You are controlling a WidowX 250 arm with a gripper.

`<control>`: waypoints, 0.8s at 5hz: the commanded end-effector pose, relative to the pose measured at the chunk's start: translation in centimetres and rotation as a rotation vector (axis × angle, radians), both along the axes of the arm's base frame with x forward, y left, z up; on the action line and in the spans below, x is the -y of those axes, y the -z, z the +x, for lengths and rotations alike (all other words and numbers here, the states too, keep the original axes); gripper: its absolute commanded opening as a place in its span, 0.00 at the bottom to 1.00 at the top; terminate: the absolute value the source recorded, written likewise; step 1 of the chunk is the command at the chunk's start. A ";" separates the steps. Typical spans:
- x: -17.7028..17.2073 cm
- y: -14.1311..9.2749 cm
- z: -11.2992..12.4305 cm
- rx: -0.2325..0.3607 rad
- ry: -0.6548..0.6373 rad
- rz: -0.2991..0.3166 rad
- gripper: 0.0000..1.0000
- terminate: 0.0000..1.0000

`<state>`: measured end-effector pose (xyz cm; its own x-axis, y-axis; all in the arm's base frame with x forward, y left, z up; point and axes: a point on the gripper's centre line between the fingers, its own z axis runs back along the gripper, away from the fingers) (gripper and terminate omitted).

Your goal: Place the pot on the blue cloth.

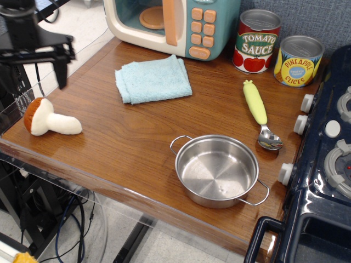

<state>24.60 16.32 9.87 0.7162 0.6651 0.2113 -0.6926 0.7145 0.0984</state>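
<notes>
Pot (217,170) near front edge, upright

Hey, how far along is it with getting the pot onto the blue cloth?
Nothing is done yet. The pot sits empty near the table's front edge, apart from the blue cloth. The gripper hangs at far left, holding nothing. Reaching, grasping, carrying and placing all remain.
</notes>
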 end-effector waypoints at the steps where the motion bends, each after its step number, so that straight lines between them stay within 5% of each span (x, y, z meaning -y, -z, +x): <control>1: 5.2 -1.6 -0.3 0.066 0.199 0.003 1.00 0.00; 3: 11.4 -0.1 -0.4 0.048 0.363 0.054 1.00 0.00; 4: 14.4 0.9 0.0 0.044 0.425 0.033 1.00 0.00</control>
<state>24.88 1.60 8.34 0.9200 0.3093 0.2407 -0.3419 0.9336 0.1073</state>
